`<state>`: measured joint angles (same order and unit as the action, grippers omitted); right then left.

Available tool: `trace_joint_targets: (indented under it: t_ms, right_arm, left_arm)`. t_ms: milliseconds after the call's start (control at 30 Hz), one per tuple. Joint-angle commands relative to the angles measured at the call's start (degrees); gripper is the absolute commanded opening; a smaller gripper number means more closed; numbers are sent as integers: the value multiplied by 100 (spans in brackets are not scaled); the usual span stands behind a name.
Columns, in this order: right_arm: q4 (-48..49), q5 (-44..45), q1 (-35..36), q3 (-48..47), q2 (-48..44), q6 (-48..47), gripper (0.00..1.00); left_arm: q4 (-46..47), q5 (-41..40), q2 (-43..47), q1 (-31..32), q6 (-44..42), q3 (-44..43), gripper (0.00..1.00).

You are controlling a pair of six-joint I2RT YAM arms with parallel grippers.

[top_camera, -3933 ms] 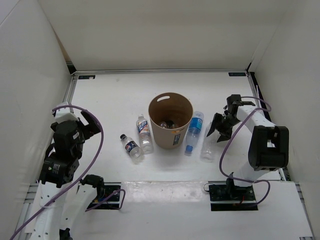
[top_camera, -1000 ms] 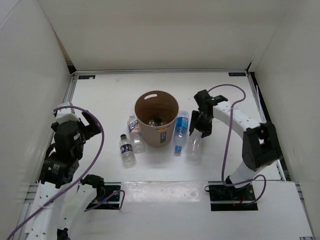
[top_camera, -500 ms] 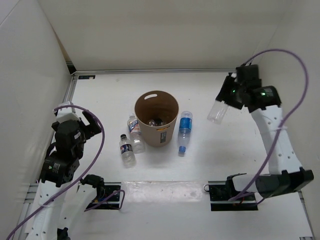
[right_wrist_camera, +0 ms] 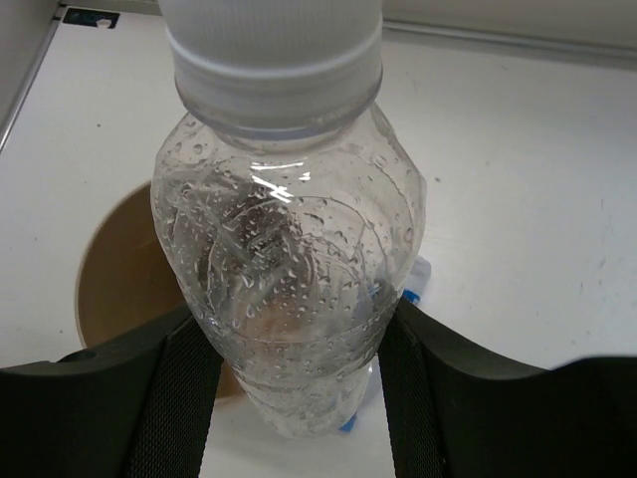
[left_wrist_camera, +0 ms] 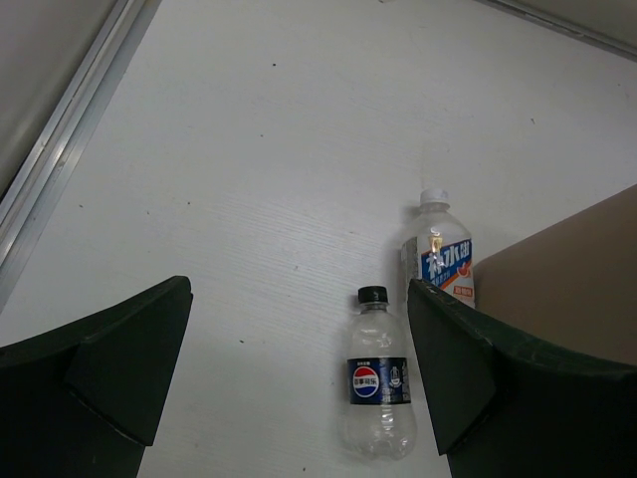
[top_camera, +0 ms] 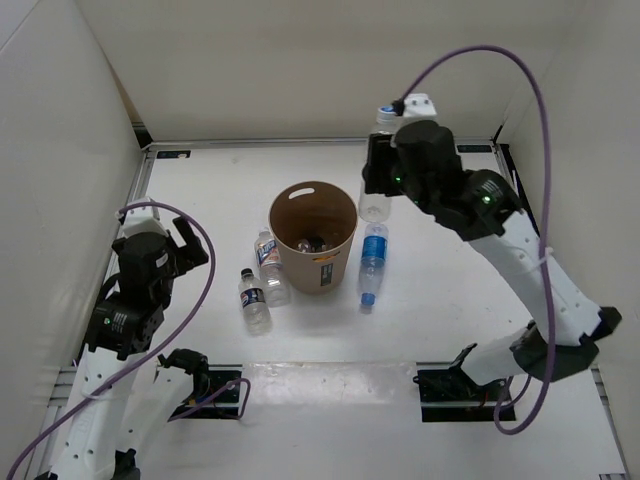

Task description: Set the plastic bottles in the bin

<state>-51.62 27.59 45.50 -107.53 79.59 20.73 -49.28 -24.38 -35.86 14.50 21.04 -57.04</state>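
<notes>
My right gripper [top_camera: 379, 172] is shut on a plain clear plastic bottle [top_camera: 375, 206] [right_wrist_camera: 289, 269] with a white cap. It holds the bottle in the air just right of the bin's rim. The tan round bin [top_camera: 344, 240] [right_wrist_camera: 114, 289] stands mid-table with something dark lying inside. A blue-labelled bottle [top_camera: 371, 262] lies against its right side. Left of the bin a white-and-blue labelled bottle [top_camera: 266, 266] [left_wrist_camera: 438, 261] lies against its side, and a dark-labelled, black-capped bottle [top_camera: 253, 299] [left_wrist_camera: 377, 386] lies beside it. My left gripper [top_camera: 186, 252] [left_wrist_camera: 299, 304] hangs open above the table, left of that pair.
White walls close in the table on the left, back and right. A metal rail [top_camera: 320, 143] runs along the back edge and another [left_wrist_camera: 60, 149] along the left edge. Purple cables [top_camera: 470, 55] loop off both arms.
The right arm has lifted the plain bottle off the table right of the bin, out to the right, then swung it left to the bin's right rim. The left arm shifted slightly.
</notes>
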Motion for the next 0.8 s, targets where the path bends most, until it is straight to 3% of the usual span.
trace_joint_targets:
  t_ms: [0,400,600,767]
  right_arm:
    - [495,633,275,-644,433,-411,0]
    - [679,194,574,-1174,1427,-509,0]
    - [706,-88,592,-805,1612,-254,0]
    - [810,-184,636,-149,1525,9,8]
  left_arm:
    - [67,127,-53,18,-12,26,100]
    - [102,232,-123,18,-30,17,100]
    - [120,232,-53,26,-47,26,100]
    - [155,241,-62,35,-108,17,100]
